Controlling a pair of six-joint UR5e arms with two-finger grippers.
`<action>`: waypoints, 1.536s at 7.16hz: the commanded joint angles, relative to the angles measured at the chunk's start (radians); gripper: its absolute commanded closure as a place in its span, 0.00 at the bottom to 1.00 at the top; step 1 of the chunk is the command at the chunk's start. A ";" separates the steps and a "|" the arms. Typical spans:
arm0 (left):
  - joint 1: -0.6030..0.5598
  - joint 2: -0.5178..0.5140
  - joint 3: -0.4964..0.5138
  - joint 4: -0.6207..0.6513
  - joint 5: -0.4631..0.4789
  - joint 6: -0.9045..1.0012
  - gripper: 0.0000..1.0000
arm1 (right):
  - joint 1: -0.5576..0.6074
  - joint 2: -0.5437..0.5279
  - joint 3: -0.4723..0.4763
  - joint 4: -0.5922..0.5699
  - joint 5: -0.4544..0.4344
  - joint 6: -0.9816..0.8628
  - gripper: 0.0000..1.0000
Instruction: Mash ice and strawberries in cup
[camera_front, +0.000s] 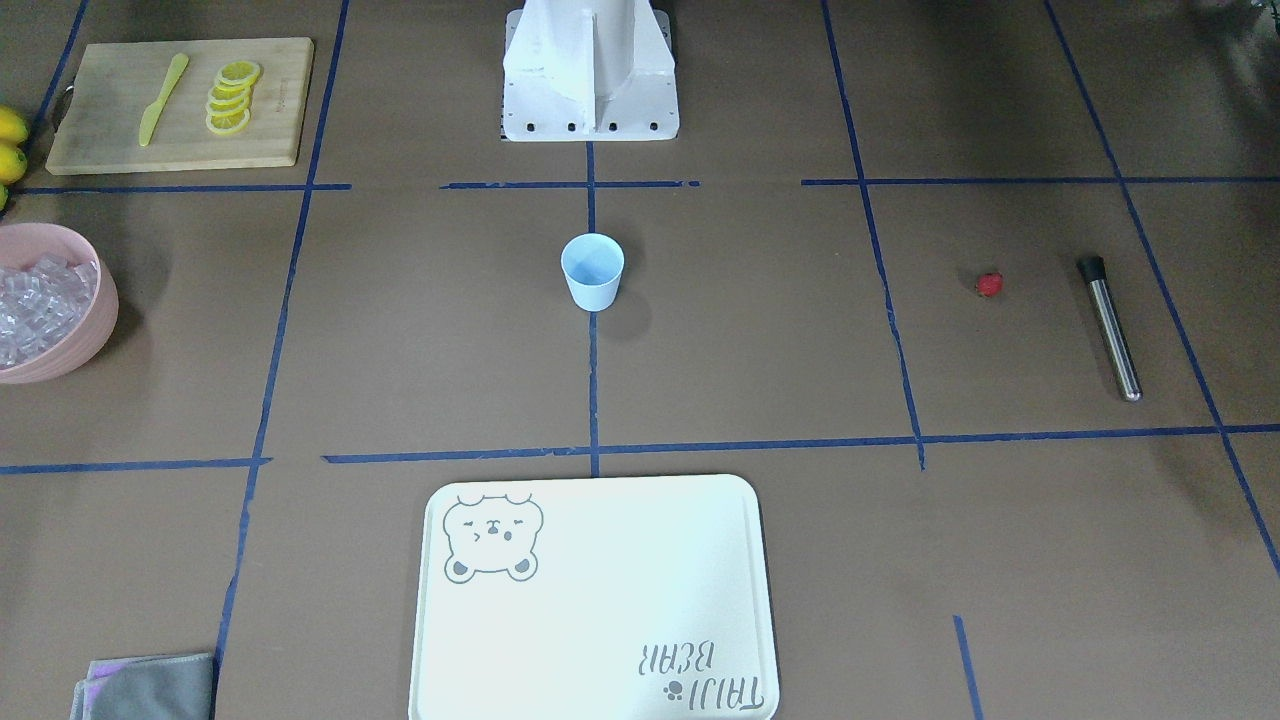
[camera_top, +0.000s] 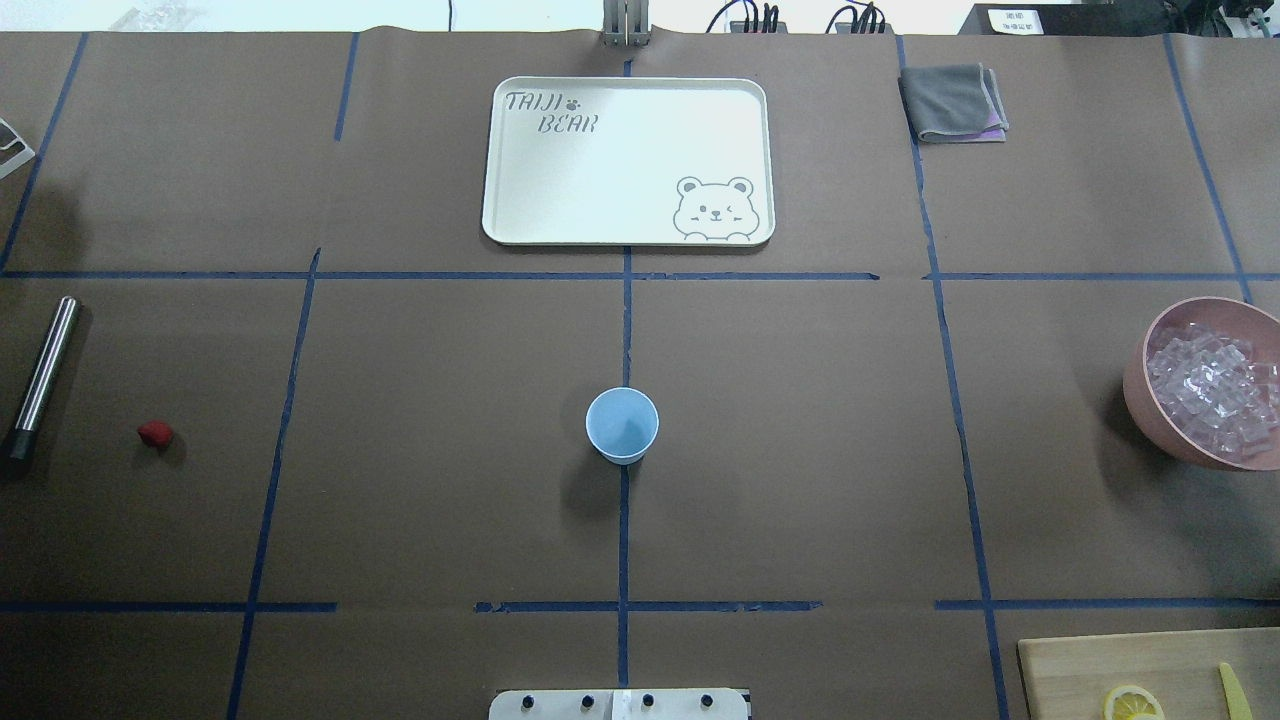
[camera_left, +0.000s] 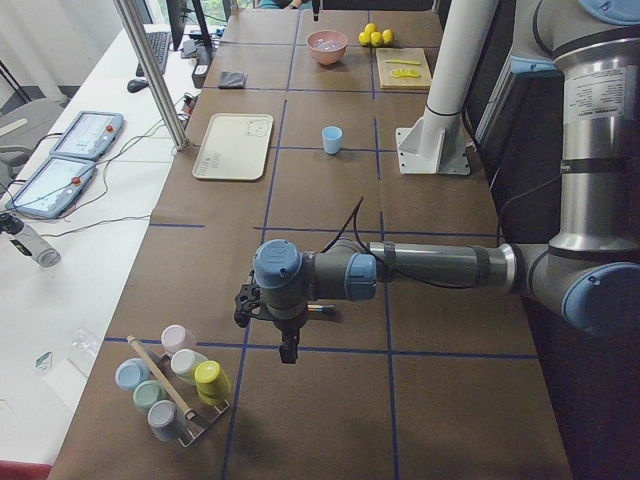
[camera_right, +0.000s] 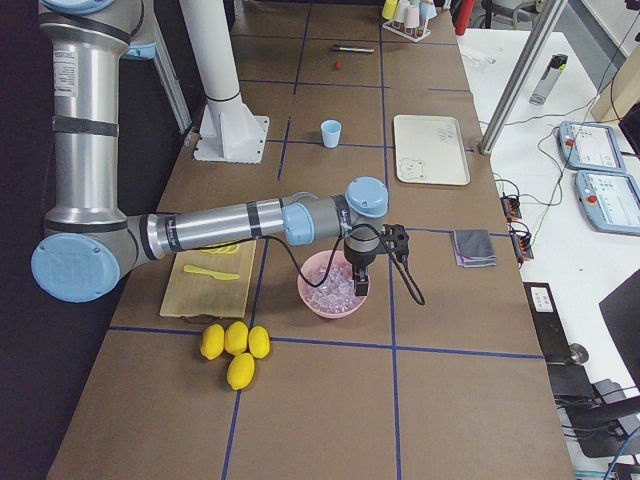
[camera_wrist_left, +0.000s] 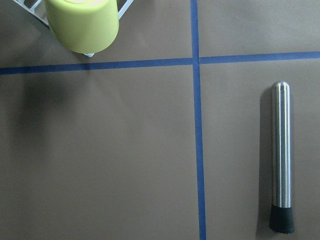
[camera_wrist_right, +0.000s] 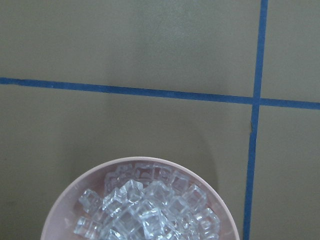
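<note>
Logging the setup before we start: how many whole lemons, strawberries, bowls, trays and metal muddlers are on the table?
Whole yellow lemons: 4
Small red strawberry: 1
Round pink plastic bowl: 1
Pale bear-print tray: 1
Steel muddler with black tip: 1
Total: 8

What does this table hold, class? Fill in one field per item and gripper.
cup: light blue, upright, empty, middle of the table
strawberry: robot's left side, apart from the cup
metal rod: lying flat beside the strawberry
ice: heaped in the pink bowl, robot's right side
left gripper: above the table near the metal rod; jaws unclear
right gripper: over the pink bowl; jaws unclear
</note>
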 joint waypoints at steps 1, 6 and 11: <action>0.005 0.000 0.002 0.000 0.000 0.000 0.00 | -0.081 -0.029 -0.040 0.162 -0.072 0.187 0.04; 0.009 0.000 0.000 0.000 0.000 0.000 0.00 | -0.146 -0.049 -0.133 0.426 -0.092 0.389 0.18; 0.018 0.000 0.002 -0.001 0.000 0.002 0.00 | -0.192 -0.094 -0.129 0.428 -0.103 0.375 0.28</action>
